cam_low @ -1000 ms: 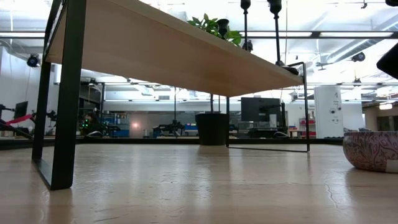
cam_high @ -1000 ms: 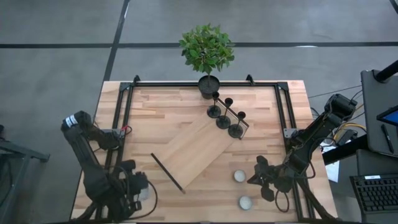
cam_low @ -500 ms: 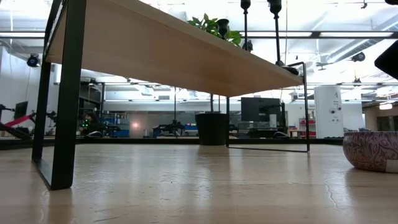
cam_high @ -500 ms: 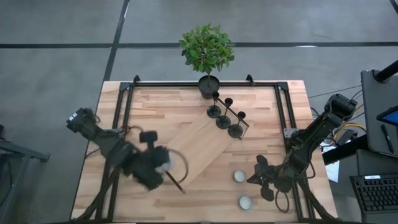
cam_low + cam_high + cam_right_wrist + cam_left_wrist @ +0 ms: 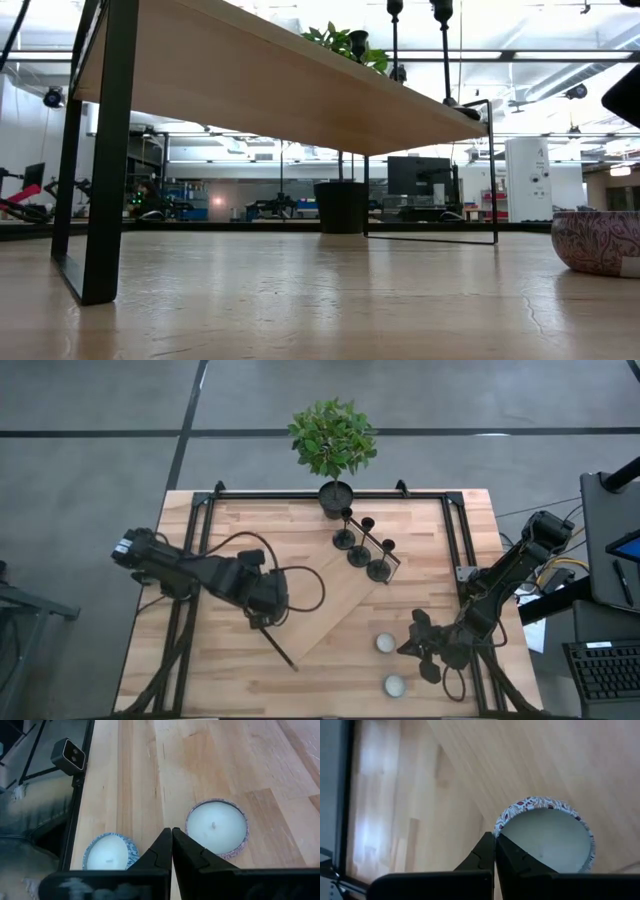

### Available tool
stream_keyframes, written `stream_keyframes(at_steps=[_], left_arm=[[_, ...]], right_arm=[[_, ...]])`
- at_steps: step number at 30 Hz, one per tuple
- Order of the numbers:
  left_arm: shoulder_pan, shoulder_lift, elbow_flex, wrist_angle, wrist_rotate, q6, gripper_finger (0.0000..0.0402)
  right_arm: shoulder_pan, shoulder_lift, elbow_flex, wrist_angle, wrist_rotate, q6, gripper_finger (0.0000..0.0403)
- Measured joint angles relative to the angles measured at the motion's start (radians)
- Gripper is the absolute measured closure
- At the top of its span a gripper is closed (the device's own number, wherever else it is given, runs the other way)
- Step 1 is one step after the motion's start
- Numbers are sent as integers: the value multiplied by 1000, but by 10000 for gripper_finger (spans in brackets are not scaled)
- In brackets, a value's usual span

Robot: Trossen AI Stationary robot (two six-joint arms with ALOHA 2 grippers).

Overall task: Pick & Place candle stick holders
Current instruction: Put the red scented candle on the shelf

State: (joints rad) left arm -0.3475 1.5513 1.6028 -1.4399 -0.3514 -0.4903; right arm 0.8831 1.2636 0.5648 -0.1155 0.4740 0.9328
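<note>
Potted plant with green leaves in black pot, at far edge of table, middle. Light wooden board on black wire frame, set diagonally over table centre. Two candles in patterned tins near right front: one nearer to board, other closer to front edge. Third patterned tin with white wax over wood surface. Small grey camera on frame rail beside table.

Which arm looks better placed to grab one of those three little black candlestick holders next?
Probably the right. The right gripper is shut on nothing, near the table's right front where the two candles stand. The left gripper is busy, clamped on a patterned candle tin.
</note>
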Motion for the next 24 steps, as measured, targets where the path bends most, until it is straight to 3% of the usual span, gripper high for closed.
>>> stream_keyframes(at_steps=[6, 11, 24], left_arm=[[-2, 0, -82, 30, 73, -13, 401], [-1, -7, -130, 55, 76, -18, 402], [-3, -19, -118, 102, 109, -18, 401]], right_arm=[[0, 0, 0, 0, 0, -17, 394], [0, 0, 0, 0, 0, -17, 394], [0, 0, 0, 0, 23, -17, 394]])
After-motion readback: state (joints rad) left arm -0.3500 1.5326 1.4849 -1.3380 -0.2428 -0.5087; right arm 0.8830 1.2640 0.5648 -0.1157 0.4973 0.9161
